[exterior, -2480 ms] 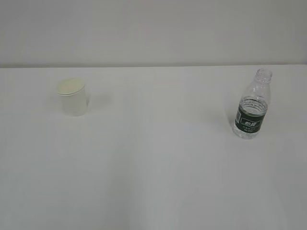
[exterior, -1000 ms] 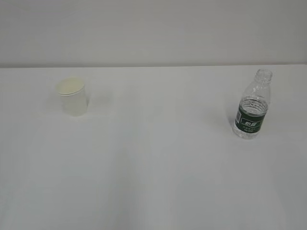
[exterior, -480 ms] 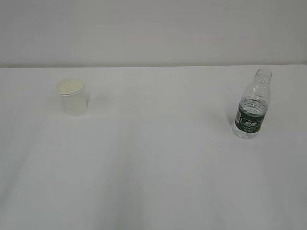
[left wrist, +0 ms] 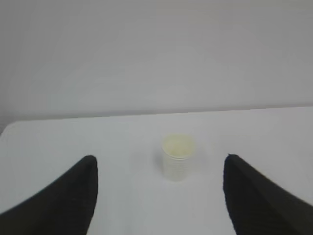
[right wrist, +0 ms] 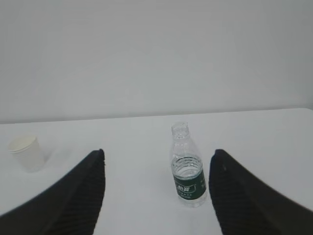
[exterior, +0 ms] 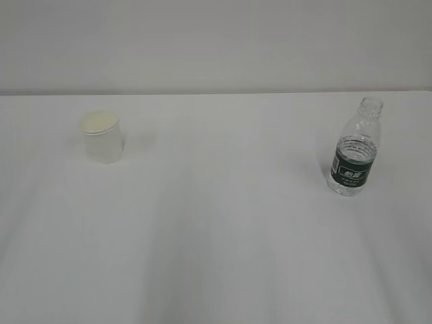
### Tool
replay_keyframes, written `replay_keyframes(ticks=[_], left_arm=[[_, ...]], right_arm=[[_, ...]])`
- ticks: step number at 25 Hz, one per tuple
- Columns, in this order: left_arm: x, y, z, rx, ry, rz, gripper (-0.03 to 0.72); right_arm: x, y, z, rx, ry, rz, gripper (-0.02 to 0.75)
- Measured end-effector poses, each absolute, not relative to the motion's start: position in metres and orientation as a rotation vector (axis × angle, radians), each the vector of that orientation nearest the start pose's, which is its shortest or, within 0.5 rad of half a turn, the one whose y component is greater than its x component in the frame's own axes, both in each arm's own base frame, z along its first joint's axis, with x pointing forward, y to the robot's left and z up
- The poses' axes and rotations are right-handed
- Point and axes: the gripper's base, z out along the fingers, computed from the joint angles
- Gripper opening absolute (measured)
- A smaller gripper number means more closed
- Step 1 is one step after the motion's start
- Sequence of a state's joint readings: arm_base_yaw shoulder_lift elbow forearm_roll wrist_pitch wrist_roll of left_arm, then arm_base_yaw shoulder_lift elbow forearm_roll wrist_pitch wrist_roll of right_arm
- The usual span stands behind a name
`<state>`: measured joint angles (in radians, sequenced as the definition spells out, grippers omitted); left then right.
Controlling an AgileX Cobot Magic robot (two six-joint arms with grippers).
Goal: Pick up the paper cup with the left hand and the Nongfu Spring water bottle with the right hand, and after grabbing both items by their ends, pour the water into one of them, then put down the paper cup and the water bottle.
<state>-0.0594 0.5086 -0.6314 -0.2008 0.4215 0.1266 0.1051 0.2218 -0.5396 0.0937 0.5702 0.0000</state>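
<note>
- The step in hand appears to be the approach: neither thing is grasped yet, and both stand upright on the white tabletop [exterior: 216,236], well apart from each other.
- The left hand [left wrist: 159,196] is released, its jaws spread wide, with the paper cup [left wrist: 178,157] centred between them but farther off; driving straight ahead should keep the cup in the gap.
- The right hand [right wrist: 156,193] is likewise released and empty, with the Nongfu Spring water bottle [right wrist: 188,166] standing ahead of its spread jaws, a little right of the middle; a slight shift that way would square it up.
- Neither hand shows in the exterior view, where the cup sits at far left and the bottle at far right.
- The cup is thin white paper, tapered toward its base, with a rolled rim and a pale cream inside; it likely crushes easily, so a gentle closing low on the wall suits it.
- The bottle is clear ribbed plastic with a dark label band, a narrow neck and no cap; it seems partly filled, so it should stay upright until the pour.
- The tabletop is smooth, matte and bare.
</note>
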Motion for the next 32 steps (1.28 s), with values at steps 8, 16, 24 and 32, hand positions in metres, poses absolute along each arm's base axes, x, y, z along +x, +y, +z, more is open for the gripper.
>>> replay_keyframes(ticks=[8,16,24,32], left_arm=[[0.158,-0.028,0.335,0.121,1.823,-0.178,0.547],[0.215,-0.056,0.312,0.170,1.759,-0.211,0.505],[0.251,-0.084,0.283,0.212,1.689,-0.225,0.505],[0.273,-0.105,0.244,0.313,1.732,-0.210,0.510]], right_arm=[[0.085,0.014,0.334,-0.052,1.707,0.186,0.501],[0.128,0.015,0.332,-0.027,1.650,0.156,0.501],[0.158,0.015,0.312,0.000,1.624,0.131,0.501],[0.178,0.016,0.271,0.013,1.681,0.127,0.501]])
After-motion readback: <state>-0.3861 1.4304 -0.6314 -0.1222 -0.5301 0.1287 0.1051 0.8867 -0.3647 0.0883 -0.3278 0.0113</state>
